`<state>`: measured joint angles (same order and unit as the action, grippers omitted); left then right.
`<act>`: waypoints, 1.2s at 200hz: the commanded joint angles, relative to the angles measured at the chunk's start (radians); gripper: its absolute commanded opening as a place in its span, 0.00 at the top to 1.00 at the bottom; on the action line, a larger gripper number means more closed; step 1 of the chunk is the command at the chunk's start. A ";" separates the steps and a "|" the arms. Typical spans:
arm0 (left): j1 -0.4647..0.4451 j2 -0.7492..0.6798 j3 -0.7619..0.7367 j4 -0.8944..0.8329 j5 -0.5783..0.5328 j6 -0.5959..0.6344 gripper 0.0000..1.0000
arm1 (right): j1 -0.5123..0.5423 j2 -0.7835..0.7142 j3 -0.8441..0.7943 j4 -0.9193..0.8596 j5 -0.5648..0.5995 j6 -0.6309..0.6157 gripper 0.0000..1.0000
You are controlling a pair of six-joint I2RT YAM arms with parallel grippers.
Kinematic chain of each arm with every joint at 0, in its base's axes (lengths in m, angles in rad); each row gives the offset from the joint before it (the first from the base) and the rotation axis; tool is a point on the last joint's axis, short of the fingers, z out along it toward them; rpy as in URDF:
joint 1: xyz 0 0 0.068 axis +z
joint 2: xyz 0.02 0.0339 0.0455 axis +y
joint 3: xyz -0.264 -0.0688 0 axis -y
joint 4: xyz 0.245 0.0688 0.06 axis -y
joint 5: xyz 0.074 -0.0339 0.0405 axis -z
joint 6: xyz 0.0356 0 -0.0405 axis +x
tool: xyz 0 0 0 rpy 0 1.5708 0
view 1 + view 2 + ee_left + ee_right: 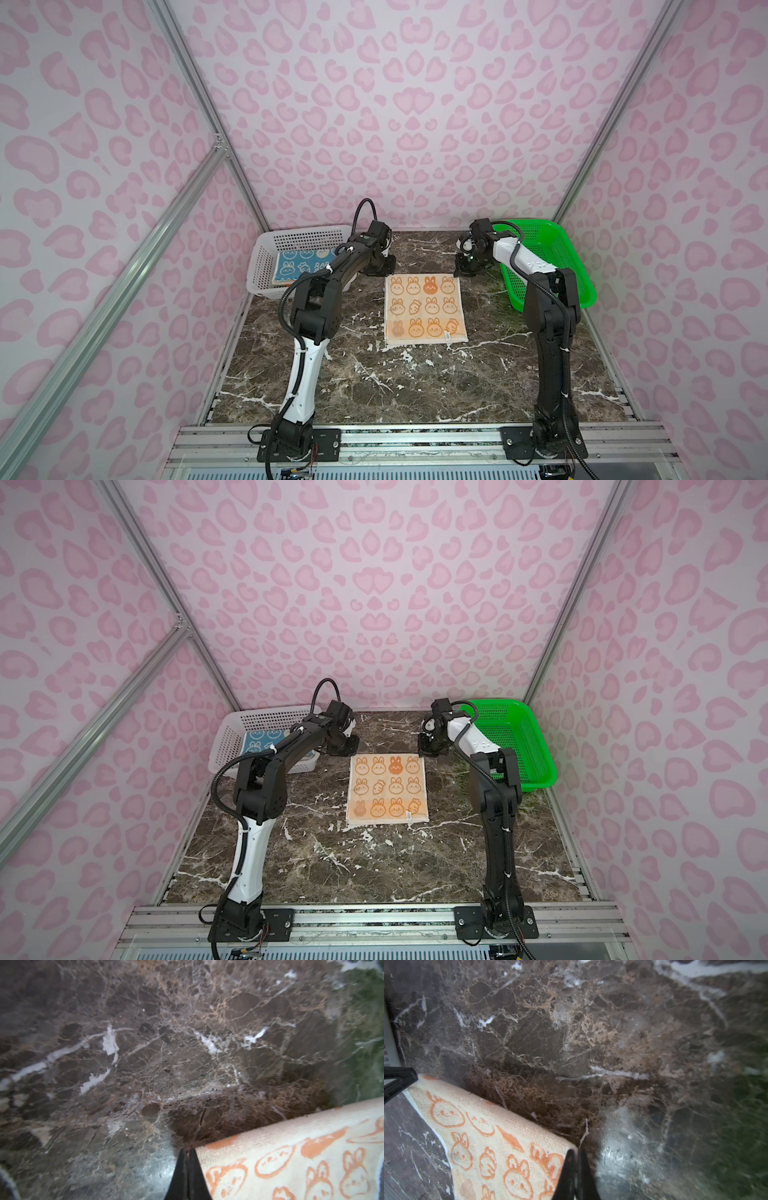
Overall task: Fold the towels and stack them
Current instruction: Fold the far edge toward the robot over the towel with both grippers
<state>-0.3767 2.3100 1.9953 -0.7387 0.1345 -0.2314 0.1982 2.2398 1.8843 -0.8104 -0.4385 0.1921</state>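
A cream towel [424, 309] [388, 789] with orange bunnies lies spread flat in the middle of the marble table. My left gripper [386, 272] [188, 1150] is down at its far left corner, jaws pressed together on the tip of that corner. My right gripper [460, 272] [577, 1150] is shut on the far right corner the same way. In the wrist views the towel [291, 1163] [488, 1147] runs away from each pair of jaws. A folded teal towel [297, 266] with white bunnies lies in the white basket.
The white perforated basket [266, 245] stands at the back left, partly behind my left arm. A green basket [552, 266] stands at the back right beside my right arm. Pink patterned walls close in the table on three sides.
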 commanded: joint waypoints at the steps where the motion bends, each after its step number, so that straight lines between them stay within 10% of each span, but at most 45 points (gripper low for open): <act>1: 0.003 -0.066 -0.024 0.000 0.000 0.017 0.97 | 0.000 -0.038 -0.033 0.008 -0.004 0.010 1.00; 240: -0.165 -0.512 -0.918 0.351 -0.022 -0.244 0.96 | 0.120 -0.509 -0.943 0.355 -0.004 0.173 1.00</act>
<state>-0.5415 1.7802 1.0801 -0.4305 0.1493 -0.4450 0.3046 1.7164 0.9802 -0.5293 -0.4431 0.3260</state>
